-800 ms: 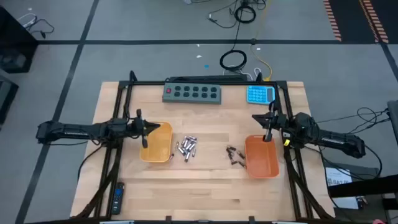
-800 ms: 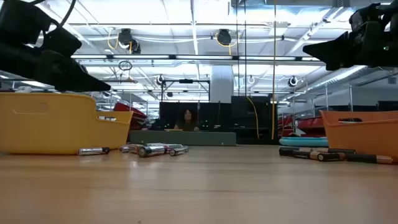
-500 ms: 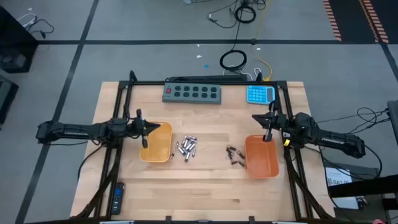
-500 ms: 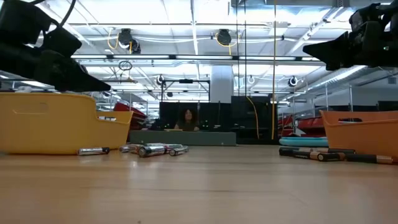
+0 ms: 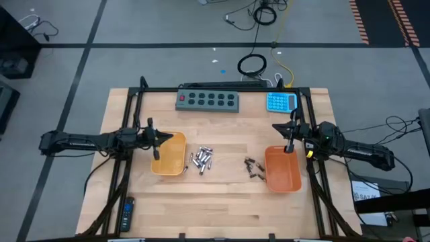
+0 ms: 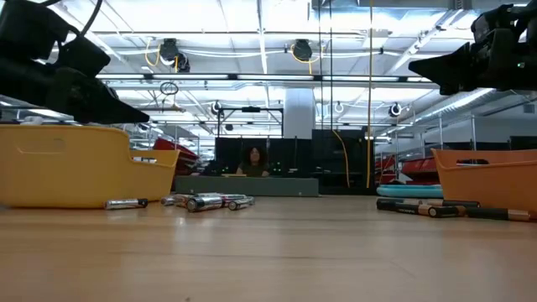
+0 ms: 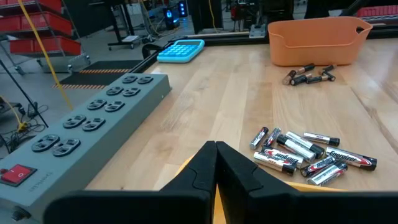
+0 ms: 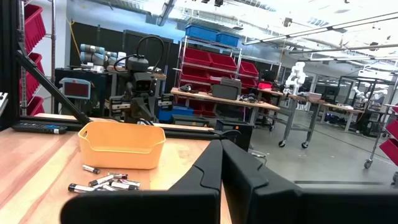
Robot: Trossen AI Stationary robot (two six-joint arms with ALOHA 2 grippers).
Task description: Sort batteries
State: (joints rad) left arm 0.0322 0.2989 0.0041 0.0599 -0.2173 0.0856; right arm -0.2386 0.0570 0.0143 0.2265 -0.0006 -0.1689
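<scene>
both pincers, left (image 7: pixel 216 149) and right (image 8: pixel 221 146), were pressed together, empty | batteries (image 5: pixel 201 159) on table (image 5: pixel 222 208) looked small, hard, slick, roll-prone | best pinched mid-body, across the barrel

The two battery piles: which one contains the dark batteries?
The dark batteries are the smaller pile beside the deeper-orange tray, on the right arm's side. The pile by the yellow-orange tray is the silver batteries.

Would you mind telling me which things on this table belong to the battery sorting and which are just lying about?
Belonging to the job:
silver batteries
dark batteries
yellow tray
orange tray

Just lying about:
power strip
blue calculator
black remote
</scene>
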